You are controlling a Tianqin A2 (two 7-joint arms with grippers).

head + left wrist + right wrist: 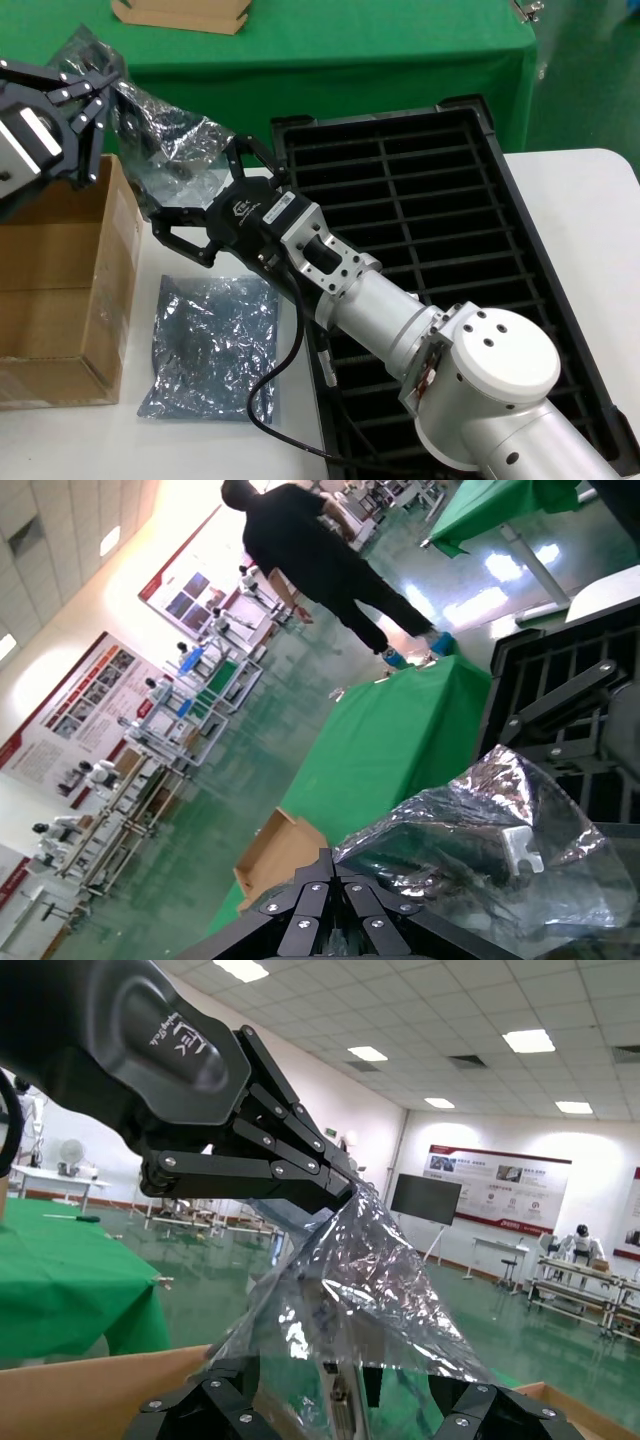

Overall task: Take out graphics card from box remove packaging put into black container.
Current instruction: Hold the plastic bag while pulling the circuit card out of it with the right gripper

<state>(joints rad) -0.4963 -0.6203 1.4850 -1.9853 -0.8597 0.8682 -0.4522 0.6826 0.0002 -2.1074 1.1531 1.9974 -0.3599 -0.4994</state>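
Two grippers (pixel 100 85) (pixel 195 205) on packaging (pixel 165 145)

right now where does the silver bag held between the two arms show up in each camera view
Head view: the held bag hangs upper left, between left gripper and right gripper, above the box.
Left wrist view: bag fills the lower right.
Right wrist view: bag sits centre, pinched at its top corner.
Shared landmark: the green-covered table.

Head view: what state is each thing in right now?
Left gripper: shut on the bag's top.
Right gripper: open around the bag's lower end.
Bag: held up, card still inside.
Box: open.
Second bag: flat on the table.
Crate: slots empty.
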